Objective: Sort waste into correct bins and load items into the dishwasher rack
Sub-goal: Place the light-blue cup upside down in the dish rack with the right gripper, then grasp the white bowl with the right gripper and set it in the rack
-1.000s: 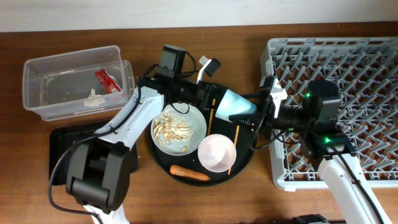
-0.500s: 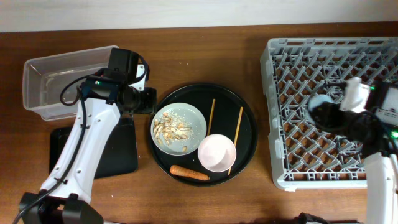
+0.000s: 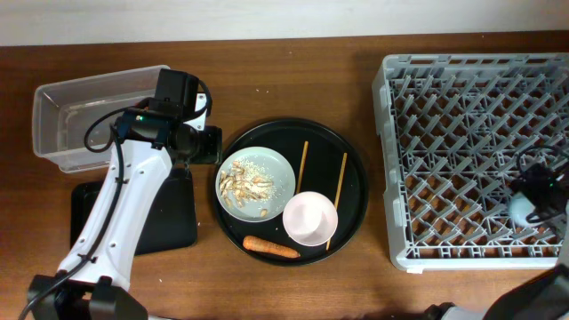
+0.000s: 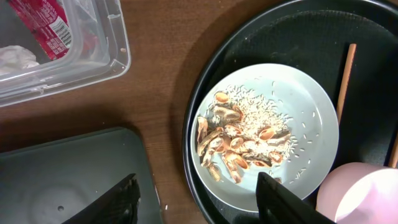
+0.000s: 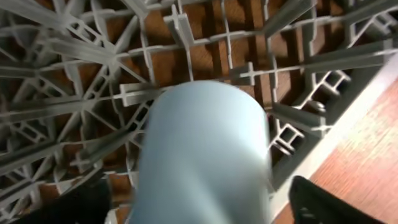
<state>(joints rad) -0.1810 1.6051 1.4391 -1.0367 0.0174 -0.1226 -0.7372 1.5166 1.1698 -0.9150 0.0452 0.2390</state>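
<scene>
From above, the left tool [image 3: 213, 144] hangs over the bench [image 3: 267, 80] between the tub [image 3: 53, 120] and the round tray [image 3: 354, 169]. The black tray [image 3: 178, 218] lies just to its near side. On the round tray are the plate [image 3: 277, 178] with scraps [image 3: 244, 184], the bowl [image 3: 310, 218], the carrot [image 3: 271, 248] and two chopsticks [image 3: 302, 166]. The cup [image 3: 518, 210] is in the near right corner of the rack [image 3: 462, 107].

The left wrist view shows the left tool released, its fingers [image 4: 112, 205] spread wide with nothing between them, over the plate's left side. The wrapper [image 4: 40, 22] and tissue [image 4: 15, 56] lie in the tub.

In the right wrist view the right tool [image 5: 199, 202] looks released. The blurred cup lies on the rack lattice between the spread fingers, and a gap shows at the right-hand one.
</scene>
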